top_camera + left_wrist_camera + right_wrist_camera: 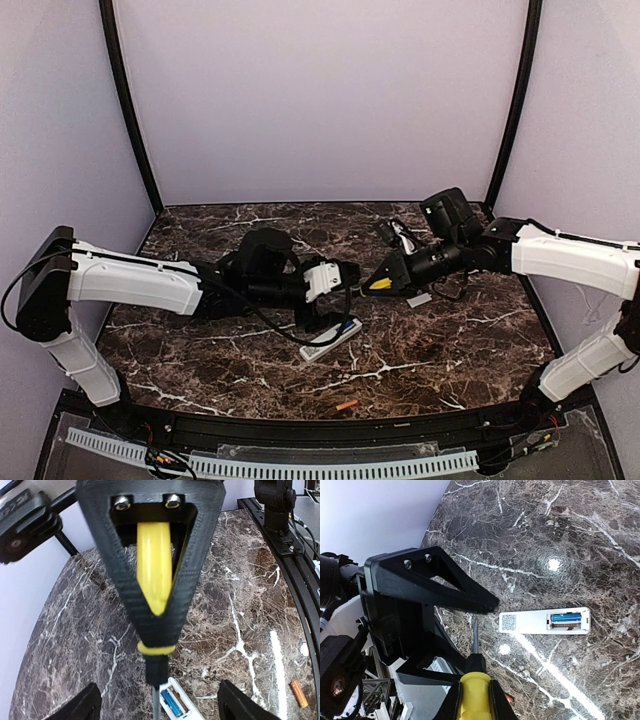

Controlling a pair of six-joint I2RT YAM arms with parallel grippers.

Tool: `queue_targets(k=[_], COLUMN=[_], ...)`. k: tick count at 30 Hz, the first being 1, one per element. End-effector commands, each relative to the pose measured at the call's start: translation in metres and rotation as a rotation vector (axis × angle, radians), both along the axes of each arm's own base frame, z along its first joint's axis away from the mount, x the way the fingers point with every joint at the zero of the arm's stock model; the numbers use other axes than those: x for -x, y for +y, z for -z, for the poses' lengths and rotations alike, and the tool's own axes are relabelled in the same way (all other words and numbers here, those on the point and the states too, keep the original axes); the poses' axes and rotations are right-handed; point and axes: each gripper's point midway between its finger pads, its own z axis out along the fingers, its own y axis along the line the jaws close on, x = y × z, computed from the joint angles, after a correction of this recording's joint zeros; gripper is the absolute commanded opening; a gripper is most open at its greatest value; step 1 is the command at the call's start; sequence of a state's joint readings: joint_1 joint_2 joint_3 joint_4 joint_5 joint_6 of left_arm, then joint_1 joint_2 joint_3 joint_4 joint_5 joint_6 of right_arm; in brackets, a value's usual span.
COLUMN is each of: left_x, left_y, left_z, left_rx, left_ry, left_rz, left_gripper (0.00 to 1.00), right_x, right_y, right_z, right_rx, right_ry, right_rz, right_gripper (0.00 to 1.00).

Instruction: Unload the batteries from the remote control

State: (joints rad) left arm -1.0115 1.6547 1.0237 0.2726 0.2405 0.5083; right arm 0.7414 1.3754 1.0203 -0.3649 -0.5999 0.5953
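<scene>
The white remote control (330, 340) lies back-up at the table's middle, its compartment open. One blue battery (566, 616) sits in it, beside an empty slot. An orange battery (346, 405) lies loose near the front edge. My right gripper (385, 281) is shut on the yellow handle of a screwdriver (474, 692), whose tip hangs above the table near the remote. My left gripper (340, 277) stands open just beside that screwdriver (155, 570), its fingers (80, 705) spread wide apart with only the shaft passing between them, untouched.
A small flat white cover (418, 299) lies under the right arm. Both arms meet over the table's centre, above the remote. Black frame posts and purple walls ring the marble table (450, 350). A black rail (300, 430) runs along the front edge.
</scene>
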Motion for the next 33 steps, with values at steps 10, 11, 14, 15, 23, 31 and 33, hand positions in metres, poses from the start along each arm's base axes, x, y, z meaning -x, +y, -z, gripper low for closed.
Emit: queue_targets(k=[10, 11, 14, 15, 23, 31, 33], left_x=[-0.032, -0.033, -0.024, -0.022, 0.005, 0.006, 0.007], left_y=[0.063, 0.069, 0.082, 0.082, 0.082, 0.078, 0.075], left_z=[0.013, 0.022, 0.053, 0.056, 0.084, 0.105, 0.108], left_rx=[-0.03, -0.052, -0.165, -0.172, -0.241, -0.305, -0.314], left_ry=[0.149, 0.195, 0.339, 0.369, 0.546, 0.619, 0.618], left_rz=[-0.401, -0.436, -0.443, -0.443, -0.396, -0.428, -0.425], left_gripper=[0.99, 0.99, 0.94, 0.9, 0.87, 0.81, 0.8], right_x=[-0.012, -0.013, -0.017, -0.017, -0.022, -0.021, -0.022], right_y=[-0.025, -0.027, -0.033, -0.036, -0.045, -0.049, -0.05], right_z=[0.009, 0.01, 0.015, 0.017, 0.025, 0.028, 0.028], right_rx=[0.083, 0.092, 0.123, 0.134, 0.185, 0.198, 0.2], right_ry=[-0.028, -0.028, -0.026, -0.025, -0.027, -0.03, -0.031], right_rz=[0.107, 0.116, 0.152, 0.164, 0.214, 0.226, 0.23], right_gripper=[0.0, 0.0, 0.0, 0.0, 0.0, 0.0, 0.0])
